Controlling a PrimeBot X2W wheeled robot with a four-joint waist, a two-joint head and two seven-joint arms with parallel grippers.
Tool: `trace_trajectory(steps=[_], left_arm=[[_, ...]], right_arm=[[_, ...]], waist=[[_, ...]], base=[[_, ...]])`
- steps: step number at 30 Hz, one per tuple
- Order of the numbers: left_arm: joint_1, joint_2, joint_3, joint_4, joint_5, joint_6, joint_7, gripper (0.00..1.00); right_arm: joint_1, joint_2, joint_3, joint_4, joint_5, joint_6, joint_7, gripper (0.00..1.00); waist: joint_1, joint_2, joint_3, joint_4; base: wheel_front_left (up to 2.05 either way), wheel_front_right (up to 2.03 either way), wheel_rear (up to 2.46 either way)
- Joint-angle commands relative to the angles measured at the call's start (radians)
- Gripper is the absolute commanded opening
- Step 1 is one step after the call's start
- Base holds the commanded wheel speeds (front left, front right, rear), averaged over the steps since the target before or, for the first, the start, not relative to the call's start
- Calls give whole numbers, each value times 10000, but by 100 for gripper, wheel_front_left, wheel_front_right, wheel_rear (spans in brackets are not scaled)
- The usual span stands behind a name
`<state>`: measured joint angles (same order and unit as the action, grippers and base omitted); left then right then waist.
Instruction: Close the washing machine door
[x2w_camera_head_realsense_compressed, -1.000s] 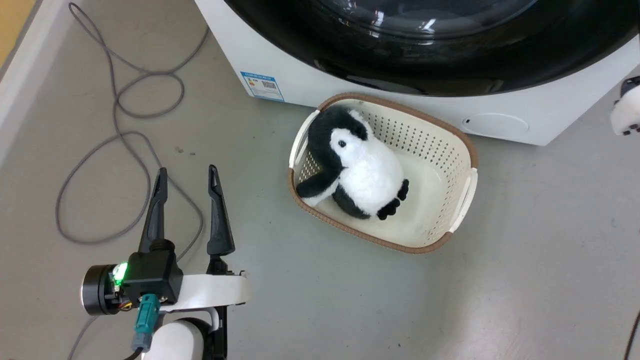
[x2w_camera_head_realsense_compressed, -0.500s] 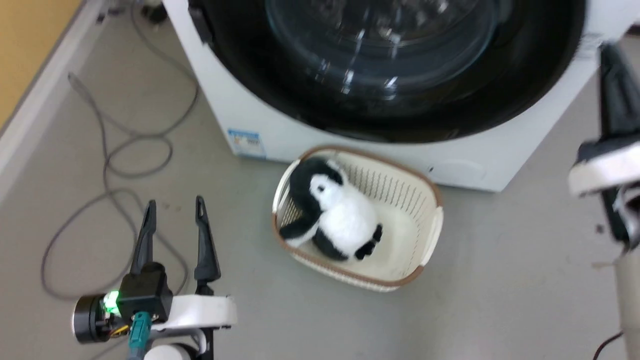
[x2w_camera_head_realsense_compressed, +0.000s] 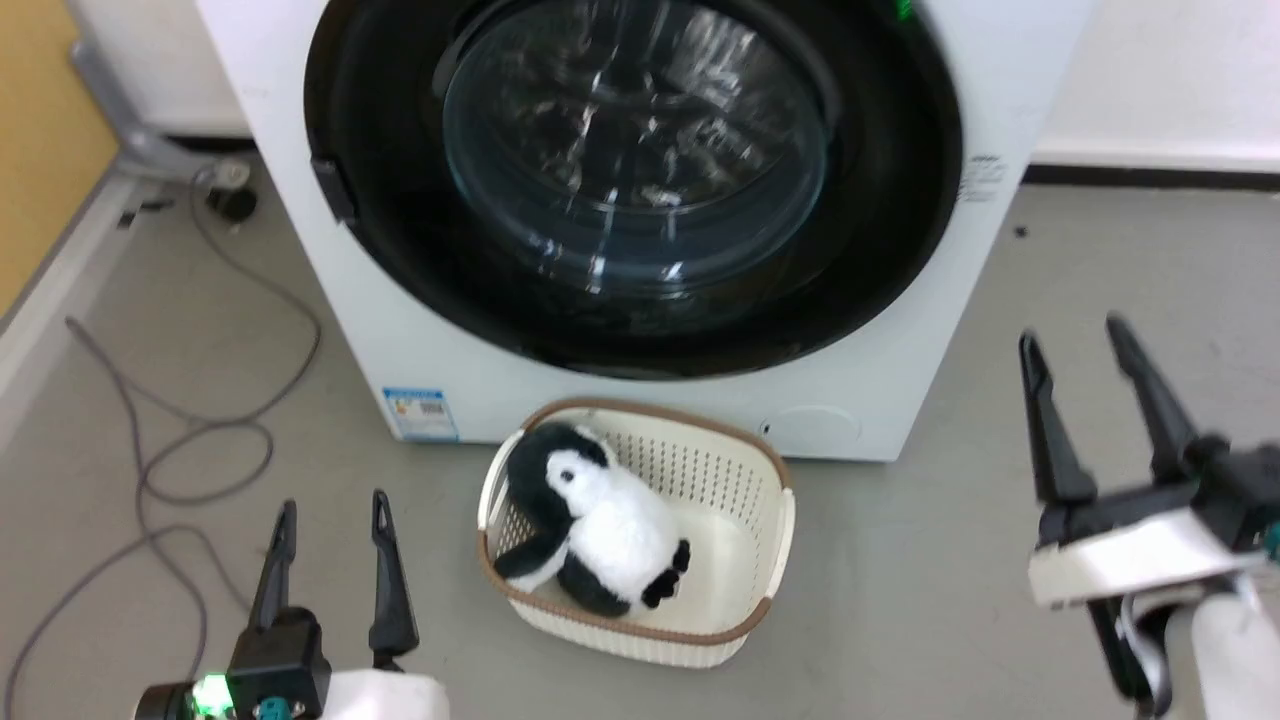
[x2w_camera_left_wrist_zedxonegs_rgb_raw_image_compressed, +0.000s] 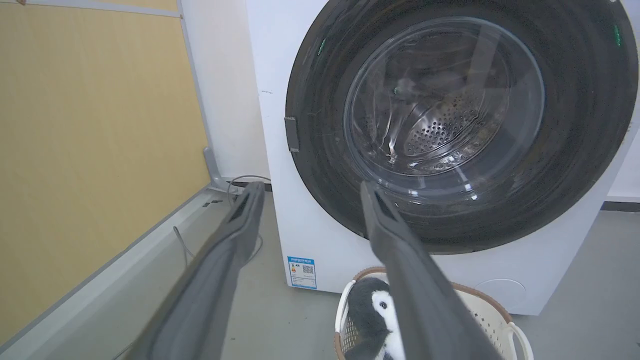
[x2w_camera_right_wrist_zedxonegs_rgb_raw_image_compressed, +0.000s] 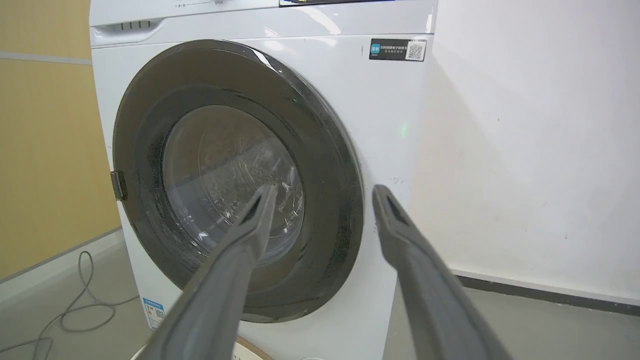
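The washing machine door (x2w_camera_head_realsense_compressed: 635, 180) lies flat against the front of the washing machine (x2w_camera_head_realsense_compressed: 900, 400), and in the right wrist view its black ring sits flush with the white panel. It looks shut, though whether the latch has caught cannot be told. Both arms hang clear of it. The left gripper (x2w_camera_head_realsense_compressed: 334, 500) is low over the floor (x2w_camera_head_realsense_compressed: 900, 600) with its fingers apart and empty, and the right gripper (x2w_camera_head_realsense_compressed: 1072, 332) is off the machine's right corner, also spread and empty. If a check is wanted, the best way is a firm, square push on the black ring close to its right edge, the side away from the hinge. It should avoid the glass bowl and come in high enough to clear the basket (x2w_camera_head_realsense_compressed: 785, 520). That basket holds a toy penguin (x2w_camera_head_realsense_compressed: 600, 510) and stands on the grey floor right at the foot of the machine. A loose grey cable (x2w_camera_head_realsense_compressed: 200, 440) curls across the floor towards the yellow wall panel (x2w_camera_head_realsense_compressed: 40, 150), and a white wall (x2w_camera_right_wrist_zedxonegs_rgb_raw_image_compressed: 525, 150) runs behind.
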<state>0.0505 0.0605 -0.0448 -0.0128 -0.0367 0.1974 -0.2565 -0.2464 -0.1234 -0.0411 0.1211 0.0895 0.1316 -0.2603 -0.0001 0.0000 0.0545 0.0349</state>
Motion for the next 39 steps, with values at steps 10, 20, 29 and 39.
trace_trajectory(steps=[10, 20, 29, 39], left_arm=[[613, 29, 69, -6, -2, -238, -53, 100], [512, -26, 33, 2, -114, -450, 52, 0], [445, -31, 60, 10, -83, -549, 216, 0], [363, -37, 93, 21, -43, -673, 420, 0]], right_arm=[[1806, 599, -120, 3, 260, -9, -15, 100], [1992, 604, -40, -18, 140, 0, 49, 0], [2023, 613, -10, -96, 73, -1, 215, 0], [2062, 623, 26, -193, -12, -2, 423, 0]], waist=[[1, 0, -467, -347], [1, 0, -484, -364], [1, 0, -488, -363], [1, 0, -493, -362]], base=[[0, 0, 0], [0, 0, 0], [0, 0, 0], [0, 0, 0]])
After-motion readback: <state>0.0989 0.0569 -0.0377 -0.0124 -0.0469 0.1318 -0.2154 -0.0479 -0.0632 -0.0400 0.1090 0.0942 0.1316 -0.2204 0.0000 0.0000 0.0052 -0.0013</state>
